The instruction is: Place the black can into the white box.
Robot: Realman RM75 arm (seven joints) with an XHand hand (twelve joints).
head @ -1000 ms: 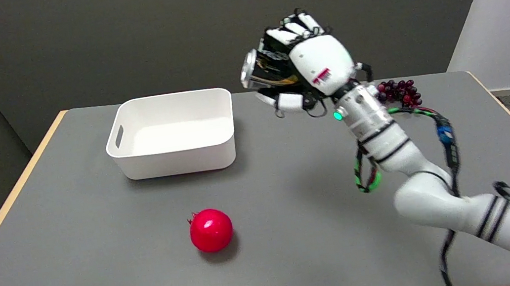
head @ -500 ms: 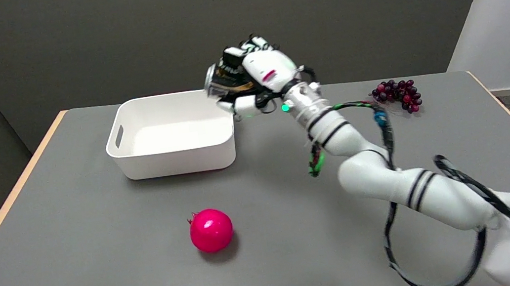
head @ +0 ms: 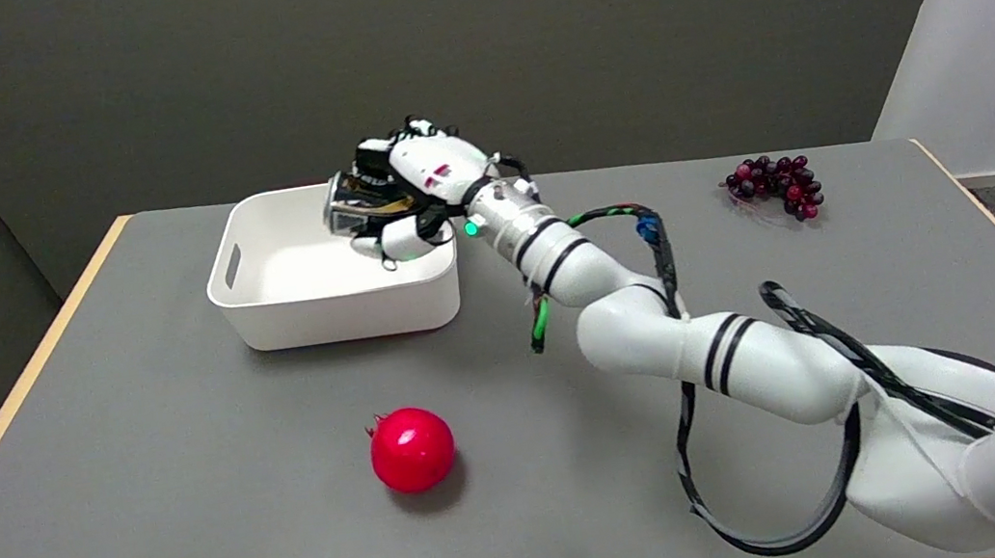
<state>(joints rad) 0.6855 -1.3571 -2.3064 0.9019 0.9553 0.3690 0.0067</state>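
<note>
In the head view, the right hand (head: 418, 195) held the black can (head: 356, 204) on its side above the right end of the white box (head: 263, 307), near the table's (head: 147, 484) far edge; the placing step apparently called next for lowering and release.

Even, diffuse overhead light; scene moderately bright, dark grey backdrop unlit and flat. Table (head: 189, 439) matte, no glare. Soft short shadow under pomegranate (head: 411, 449), falling to its right and toward camera; faint shadow band along near wall of white box (head: 307, 306); broad diffuse shadow beneath right arm (head: 713, 356). Small specular highlights on pomegranate and on metal rim of black can (head: 351, 204). Right hand (head: 413, 194) slightly soft, fine detail lost. Grapes (head: 774, 185) fairly sharp. Mild wide-angle stretch at frame corners.
</note>
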